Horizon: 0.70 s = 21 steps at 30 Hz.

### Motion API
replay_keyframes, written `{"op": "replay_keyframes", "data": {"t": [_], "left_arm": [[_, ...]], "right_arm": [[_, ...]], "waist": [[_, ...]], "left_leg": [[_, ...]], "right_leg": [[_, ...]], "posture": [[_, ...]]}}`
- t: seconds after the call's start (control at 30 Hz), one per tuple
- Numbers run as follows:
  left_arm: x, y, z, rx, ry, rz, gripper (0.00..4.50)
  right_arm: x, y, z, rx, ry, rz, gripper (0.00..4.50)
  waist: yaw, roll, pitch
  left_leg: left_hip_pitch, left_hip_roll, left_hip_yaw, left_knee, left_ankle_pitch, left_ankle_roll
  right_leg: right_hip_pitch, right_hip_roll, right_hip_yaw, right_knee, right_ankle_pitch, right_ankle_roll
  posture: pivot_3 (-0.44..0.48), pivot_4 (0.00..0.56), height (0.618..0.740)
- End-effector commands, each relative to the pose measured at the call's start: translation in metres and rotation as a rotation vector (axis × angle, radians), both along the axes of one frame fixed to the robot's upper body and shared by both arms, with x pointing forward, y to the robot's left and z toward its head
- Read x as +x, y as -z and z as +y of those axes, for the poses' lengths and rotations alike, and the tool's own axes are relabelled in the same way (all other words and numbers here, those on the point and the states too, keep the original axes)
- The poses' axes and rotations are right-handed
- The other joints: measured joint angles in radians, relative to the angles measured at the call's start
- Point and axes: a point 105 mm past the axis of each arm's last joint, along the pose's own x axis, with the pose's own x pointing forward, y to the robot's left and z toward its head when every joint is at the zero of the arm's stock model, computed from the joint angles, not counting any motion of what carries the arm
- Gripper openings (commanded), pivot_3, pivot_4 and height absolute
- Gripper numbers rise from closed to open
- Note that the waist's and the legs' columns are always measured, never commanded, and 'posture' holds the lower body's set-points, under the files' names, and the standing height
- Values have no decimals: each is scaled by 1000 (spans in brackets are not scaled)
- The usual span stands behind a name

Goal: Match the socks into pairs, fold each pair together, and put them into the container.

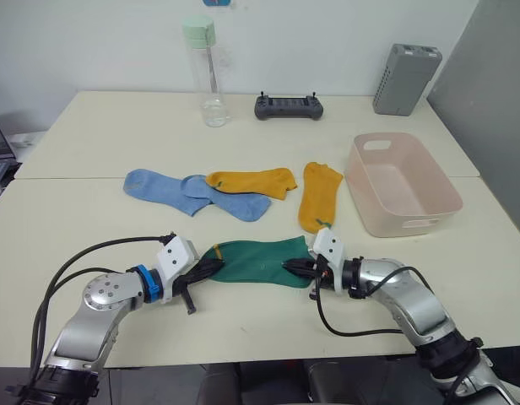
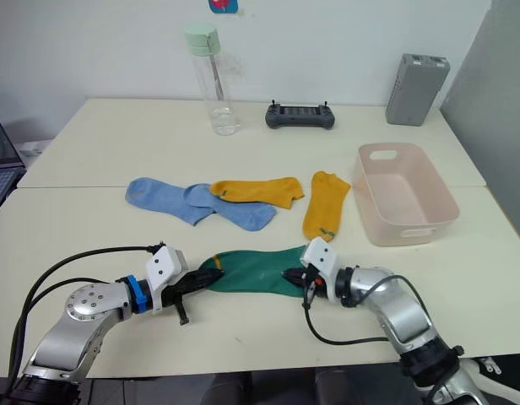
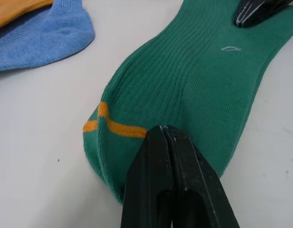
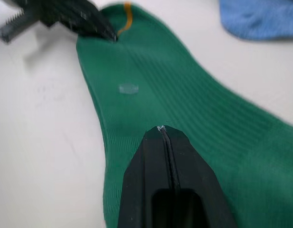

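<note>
1. Fingers: left gripper (image 1: 208, 268) is clenched on the yellow-striped end of the dark green ribbed fabric socks (image 1: 253, 261); right gripper (image 1: 295, 267) is shut over the opposite end, holding no fabric. Both are close over the pale table (image 1: 91, 211), low centre of the head view.
2. Reason for hold (judged): the green item lies between the two grippers, apparently so one end can be carried over the other for a fold. Whether it is one sock or two stacked, I cannot tell for certain; its edges suggest layers.
3. Light blue soft ankle socks (image 1: 192, 193): two, overlapping, centre-left of the frame, loose and not yet folded.
4. Mustard-yellow ankle socks: one (image 1: 251, 180) lying across the blue pair's edge, the other (image 1: 319, 196) lengthwise just beside the tub. Apart, not yet paired.
5. Pale pink rectangular plastic tub (image 1: 402, 181) with rounded corners and oval handle cut-outs: right of centre, holding nothing; no pair delivered yet.
6. Other items, upper frame: clear bottle with pale green cap (image 1: 206, 72); dark handheld controller (image 1: 289, 107); grey upright box (image 1: 406, 79). None holds a sock.
</note>
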Motion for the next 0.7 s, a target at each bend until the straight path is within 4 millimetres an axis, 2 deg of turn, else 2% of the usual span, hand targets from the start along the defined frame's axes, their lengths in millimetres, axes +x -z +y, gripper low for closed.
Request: {"op": "replay_keyframes", "data": {"t": [0.03, 0.13, 0.23, 0.33, 0.5, 0.7], "left_arm": [[0, 7, 17, 73, -22, 3, 29], [0, -3, 16, 14, -13, 0, 29], [1, -20, 8, -96, -9, -3, 29], [0, -34, 2, -164, -2, 4, 0], [-5, -47, -4, -177, 31, 30, 0], [-9, -75, -21, -156, 149, 3, 0]], "right_arm": [[-1, -4, -20, -26, 19, -8, 0], [-5, -9, -30, -27, 16, -12, 0], [-10, -32, -29, 69, 9, 1, 0], [-6, -46, -34, 123, 68, 19, 587], [10, -45, -45, 118, 183, 30, 2277], [22, -27, -39, 54, 190, 75, 4407]], "waist": [[-1, 0, 0], [-1, 0, 0], [-4, 0, 0], [-4, 0, 0], [-3, 0, 0], [-3, 0, 0]], "left_leg": [[0, 0, 0, 0, 0, 0], [1, 0, 0, 0, 0, 0], [1, 0, 0, 1, 0, 0], [1, 0, 0, 1, 0, 0], [0, 0, 0, 1, 0, 0], [0, 0, 0, 1, 0, 0]], "right_leg": [[0, 0, 0, 0, 0, 0], [1, 0, 0, 0, 0, 0], [1, 0, 1, 1, 0, 0], [0, 0, 0, 1, 1, 1], [0, 0, 0, 1, 3, 5], [0, 0, 0, 1, 3, 5]], "posture": [[0, 150, 740], [0, 150, 740], [0, 150, 740], [0, 150, 740], [0, 150, 740], [0, 150, 740]]}}
